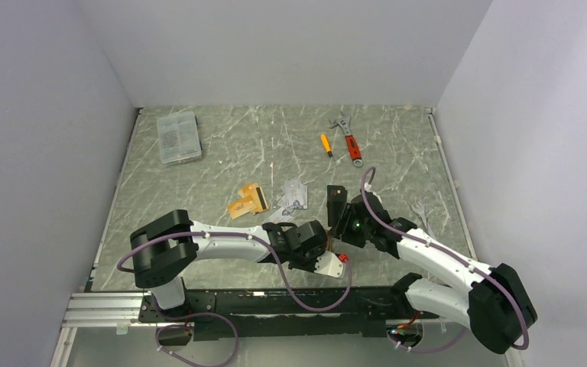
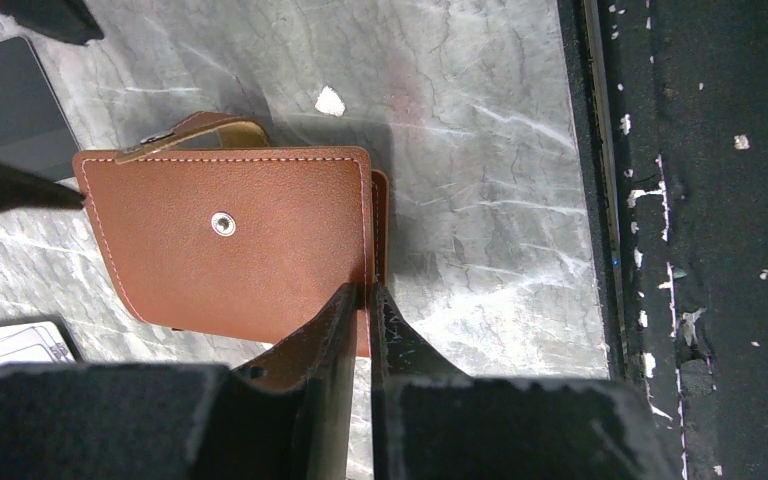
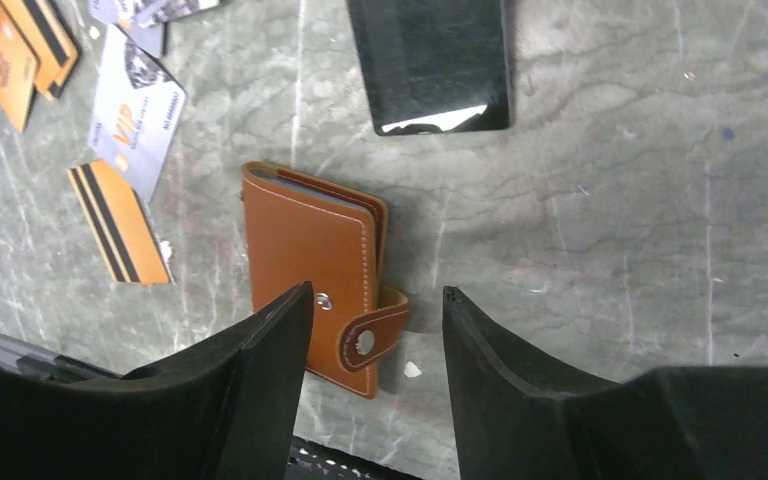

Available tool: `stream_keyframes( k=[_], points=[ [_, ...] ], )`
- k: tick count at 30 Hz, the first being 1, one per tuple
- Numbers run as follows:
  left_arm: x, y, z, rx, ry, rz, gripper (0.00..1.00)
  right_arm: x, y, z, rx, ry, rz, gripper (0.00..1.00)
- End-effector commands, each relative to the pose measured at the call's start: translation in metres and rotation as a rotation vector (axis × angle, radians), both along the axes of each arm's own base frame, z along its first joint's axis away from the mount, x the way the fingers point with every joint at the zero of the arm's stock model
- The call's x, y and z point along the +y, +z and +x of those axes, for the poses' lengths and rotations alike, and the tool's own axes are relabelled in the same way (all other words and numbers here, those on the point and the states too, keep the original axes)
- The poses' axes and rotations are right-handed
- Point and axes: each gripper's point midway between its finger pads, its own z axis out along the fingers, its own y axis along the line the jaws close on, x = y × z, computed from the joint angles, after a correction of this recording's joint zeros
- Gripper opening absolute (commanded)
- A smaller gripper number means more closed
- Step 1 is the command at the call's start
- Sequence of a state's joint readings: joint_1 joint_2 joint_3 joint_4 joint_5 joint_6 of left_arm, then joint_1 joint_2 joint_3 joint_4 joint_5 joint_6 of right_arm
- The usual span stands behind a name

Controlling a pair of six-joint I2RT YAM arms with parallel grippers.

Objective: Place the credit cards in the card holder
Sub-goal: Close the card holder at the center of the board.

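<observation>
The tan-brown card holder (image 2: 230,240) lies closed on the marble table near its front edge, its snap tab (image 3: 370,335) undone. My left gripper (image 2: 370,295) is shut on the holder's edge on the side toward the front rail. My right gripper (image 3: 375,310) is open above the holder (image 3: 310,240), over the tab end, touching nothing. In the top view the arms hide most of the holder (image 1: 342,258). Credit cards lie loose beyond it: orange-gold ones (image 3: 5,60), a gold one with black stripes (image 3: 120,225) and several silver-grey ones (image 3: 135,110). They also show in the top view (image 1: 248,200).
A flat black rectangle (image 3: 430,60) lies just beyond the holder. A clear plastic box (image 1: 178,138) sits at the back left. A red-handled wrench (image 1: 350,141) and a small orange screwdriver (image 1: 325,144) lie at the back. The black front rail (image 2: 720,240) runs close to the holder.
</observation>
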State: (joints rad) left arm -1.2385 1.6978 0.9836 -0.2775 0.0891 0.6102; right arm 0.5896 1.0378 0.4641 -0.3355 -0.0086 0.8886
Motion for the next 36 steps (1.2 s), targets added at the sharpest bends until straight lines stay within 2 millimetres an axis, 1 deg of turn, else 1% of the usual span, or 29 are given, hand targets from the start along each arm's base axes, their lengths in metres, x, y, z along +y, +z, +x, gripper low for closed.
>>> stream_keyframes(
  k=[1,5,10,12,15,21,23,24,27,29,32,36],
  points=[
    [0.015,-0.009,-0.006,0.021,-0.011,0.068,0.14,0.011,0.016,0.008,-0.008,0.015,0.038,0.55],
    [0.016,-0.010,-0.005,0.020,-0.010,0.077,0.14,0.017,0.011,0.009,0.033,0.029,0.034,0.54],
    [0.016,-0.010,-0.005,0.022,-0.010,0.084,0.14,0.012,0.001,0.006,0.096,0.022,-0.023,0.49],
    [0.016,-0.011,-0.005,0.022,-0.008,0.088,0.13,0.012,0.002,0.007,0.100,0.017,-0.026,0.46],
    [0.016,-0.012,-0.004,0.020,-0.006,0.098,0.13,0.010,0.006,0.009,0.084,0.006,-0.030,0.39],
    [0.018,-0.010,-0.002,0.006,-0.006,0.104,0.13,0.002,0.008,0.006,0.091,0.001,-0.072,0.18],
    [0.019,-0.009,-0.002,0.007,-0.006,0.107,0.13,0.000,0.007,0.004,0.097,0.004,-0.081,0.15],
    [0.019,-0.009,-0.002,0.004,-0.006,0.105,0.13,-0.001,0.007,0.003,0.099,0.008,-0.084,0.17],
    [0.019,-0.008,-0.001,-0.001,-0.008,0.103,0.14,0.003,0.015,0.009,0.074,0.011,-0.071,0.34],
    [0.019,-0.008,-0.001,-0.001,-0.007,0.105,0.14,0.010,0.019,0.013,0.073,0.020,-0.046,0.40],
    [0.018,-0.008,0.000,-0.003,-0.006,0.106,0.14,0.020,0.021,0.015,0.085,0.040,-0.041,0.43],
    [0.019,-0.010,-0.001,0.000,-0.005,0.111,0.15,0.024,0.013,0.014,0.119,0.053,-0.069,0.45]
  ],
)
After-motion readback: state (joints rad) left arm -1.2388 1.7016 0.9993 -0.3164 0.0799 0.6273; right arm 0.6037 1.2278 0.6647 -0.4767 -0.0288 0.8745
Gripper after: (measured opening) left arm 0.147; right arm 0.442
